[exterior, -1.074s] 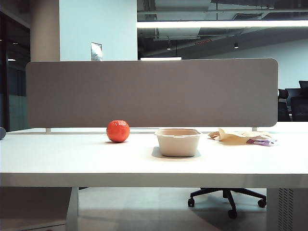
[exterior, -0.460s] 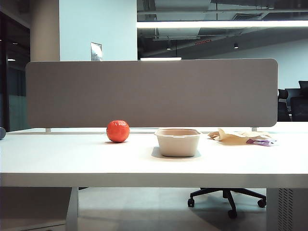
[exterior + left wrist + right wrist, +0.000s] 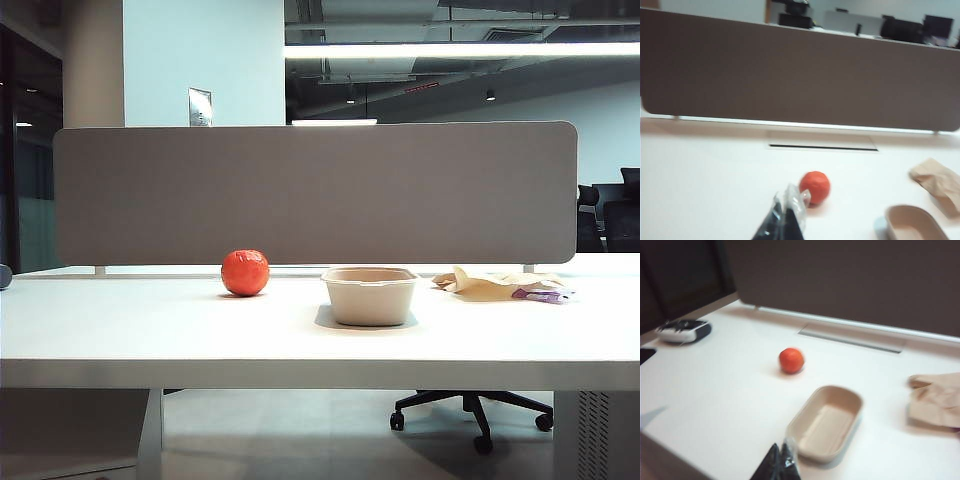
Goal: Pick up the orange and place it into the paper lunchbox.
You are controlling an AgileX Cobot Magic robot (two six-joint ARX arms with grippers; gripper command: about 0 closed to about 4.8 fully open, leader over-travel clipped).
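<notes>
the white worktop is carrying everything, with a grey divider panel standing along its far edge. the paper lunchbox is sitting empty near the middle, crumpled tan paper lying to its right. the orange is resting just left of the lunchbox, apart from it. the left gripper is hanging well away from the orange with jaws clenched, empty. the right gripper is hovering well away from the lunchbox, jaws clenched too.

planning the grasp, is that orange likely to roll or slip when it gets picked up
The orange is round and sits free on the flat white table, so a nudge would probably roll it. Its skin looks glossy, so it may slip between narrow fingers. It looks firm, likely not fragile. The left gripper and right gripper are both shut, short of it.
</notes>
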